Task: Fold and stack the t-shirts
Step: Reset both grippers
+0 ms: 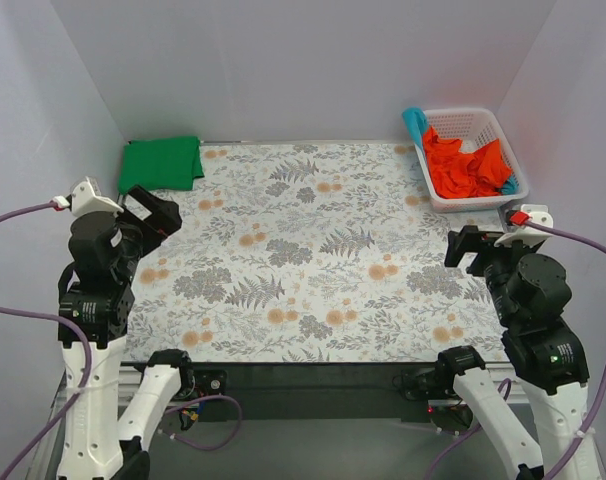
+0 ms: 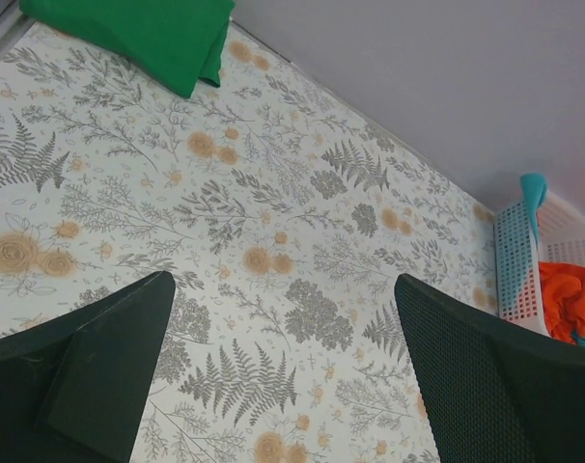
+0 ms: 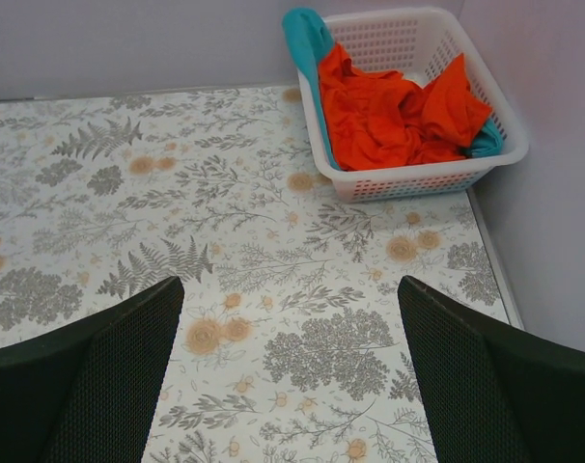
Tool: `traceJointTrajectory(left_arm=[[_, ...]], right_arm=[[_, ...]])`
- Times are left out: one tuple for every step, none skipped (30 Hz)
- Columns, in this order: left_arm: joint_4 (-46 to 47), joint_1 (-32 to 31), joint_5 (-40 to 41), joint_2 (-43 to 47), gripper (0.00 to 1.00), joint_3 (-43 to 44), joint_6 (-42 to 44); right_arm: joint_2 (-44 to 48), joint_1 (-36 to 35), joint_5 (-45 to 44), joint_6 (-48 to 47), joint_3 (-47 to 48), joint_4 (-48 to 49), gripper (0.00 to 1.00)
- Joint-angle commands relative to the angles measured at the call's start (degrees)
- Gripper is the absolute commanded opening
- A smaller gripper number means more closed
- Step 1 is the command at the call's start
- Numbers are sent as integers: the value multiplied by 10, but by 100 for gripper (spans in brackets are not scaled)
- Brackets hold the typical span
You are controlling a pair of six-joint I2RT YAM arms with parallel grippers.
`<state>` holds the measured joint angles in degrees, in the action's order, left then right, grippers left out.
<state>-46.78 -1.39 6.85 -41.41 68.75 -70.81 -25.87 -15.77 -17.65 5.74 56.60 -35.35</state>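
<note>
Left gripper (image 2: 283, 289) at nine o'clock, jaws wide, empty; right gripper (image 3: 291, 289) at three o'clock, likewise; both arms folded upright.

Floral table (image 1: 313, 290) w/ folded green t-shirt (image 1: 161, 163) at far-left corner, white basket (image 3: 413, 178) at far-right corner.

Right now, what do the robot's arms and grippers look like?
The left arm and right arm have white lower links and black joint housings. The left gripper and right gripper have broad black fingers with a fine mesh texture. A purple cable with a red plug reaches each white wrist mount. A small red light glows at the right arm's base.
</note>
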Motion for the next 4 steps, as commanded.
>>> traceJointTrajectory(left_arm=[[-1, -5, 11, -11, 98, 5, 13], [4, -6, 11, -12, 98, 0, 14], [7, -6, 10, -12, 98, -7, 15], [13, -7, 9, -11, 98, -18, 15]], right_arm=[[-3, -2, -16, -13, -9, 30, 98], [-2, -2, -15, -13, -12, 34, 98], [-2, -1, -14, -11, -15, 36, 98], [-1, -1, -14, -10, -18, 40, 98]])
